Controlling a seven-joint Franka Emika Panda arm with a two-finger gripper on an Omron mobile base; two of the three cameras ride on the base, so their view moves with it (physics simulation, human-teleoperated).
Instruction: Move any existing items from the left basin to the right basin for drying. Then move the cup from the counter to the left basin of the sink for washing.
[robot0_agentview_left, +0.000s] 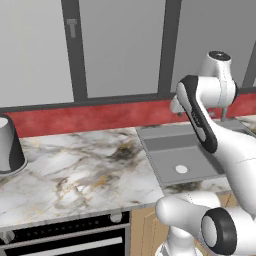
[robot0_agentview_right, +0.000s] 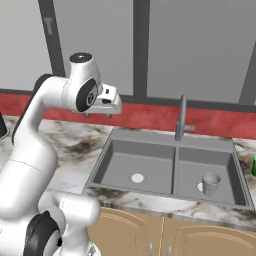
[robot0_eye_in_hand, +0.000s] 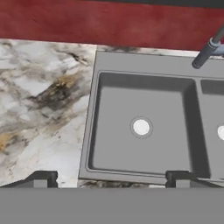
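A kitchen wall of pale grey panels with dark uprights stood above a red strip (robot0_agentview_right: 150, 116) and the marble counter (robot0_agentview_left: 75, 170). At far left on the counter sat a silvery, dark-based vessel (robot0_agentview_left: 9, 145), cut by the frame edge and not identifiable. Centre, the sink (robot0_agentview_right: 170, 137) lay recessed in the worktop. Its left basin (robot0_eye_in_hand: 140, 103) appeared bare but for the white drain (robot0_eye_in_hand: 141, 127), consistent with the clearing step being complete. The arched faucet (robot0_agentview_right: 180, 117) rose behind the divider. In the right basin (robot0_agentview_right: 222, 165) a grey cup (robot0_agentview_right: 210, 183) stood upright, presumably set there to dry. A green object (robot0_agentview_right: 254, 165) showed at the far right edge. The gripper (robot0_agentview_right: 99, 114) hung above the counter, beside the sink's left rim, jaws spread wide, holding and touching nothing.
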